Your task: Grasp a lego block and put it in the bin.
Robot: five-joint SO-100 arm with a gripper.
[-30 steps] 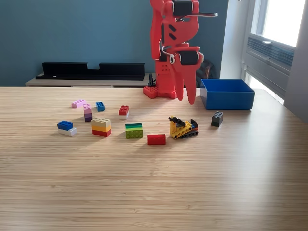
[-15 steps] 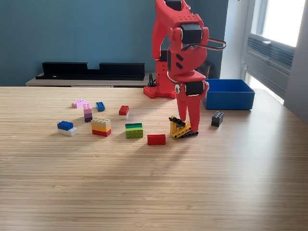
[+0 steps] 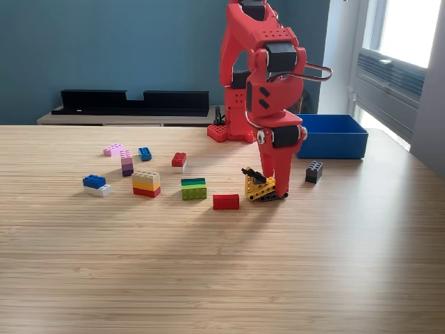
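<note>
The red plastic gripper now sits lower, down on the small yellow-and-black lego vehicle, which tilts slightly.

The red arm reaches down from its base at the back of the worktop, its gripper right at the yellow and black lego vehicle; whether the jaws grip it cannot be told. A red block lies just to the vehicle's left, a dark grey block to its right. The blue bin stands behind.
</note>
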